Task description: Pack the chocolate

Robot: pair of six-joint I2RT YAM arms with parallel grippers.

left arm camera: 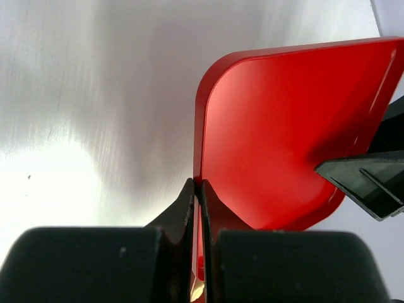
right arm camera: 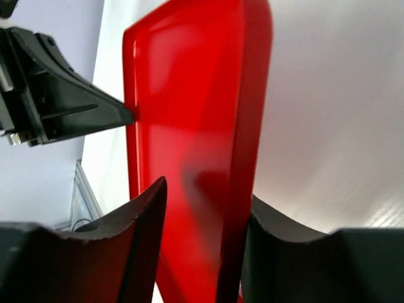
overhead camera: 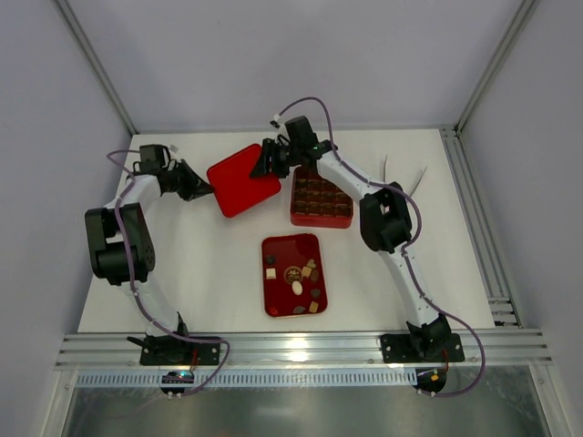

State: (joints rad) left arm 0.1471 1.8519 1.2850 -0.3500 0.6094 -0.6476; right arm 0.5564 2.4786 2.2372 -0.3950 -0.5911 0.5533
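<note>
The left end effector (left arm camera: pixel 197 183) had its fingers pressed together on the thin rim of a red lid (overhead camera: pixel 243 179), pinching it near a rounded corner. The right end effector (right arm camera: pixel 205 189) sat astride the opposite edge of the same lid, one finger on each face and both close against the rim. It was not yet clamping. Between the two, the single lid stood tilted over the far left part of the worktop (overhead camera: pixel 209 264), with one edge raised. Just right of the lid lay one square red box (overhead camera: pixel 319 221) with a brown grid of compartments. Their number and contents were too small to make out. Nearer the arm bases, apart from the box, one flat red tray (overhead camera: pixel 282 248) rested on the worktop. The chocolate (overhead camera: pixel 297 288) lay scattered loose in it, about ten small pieces. They were a mix of dark brown, tan and cream-white, mostly in the nearer two thirds of the tray.
</note>
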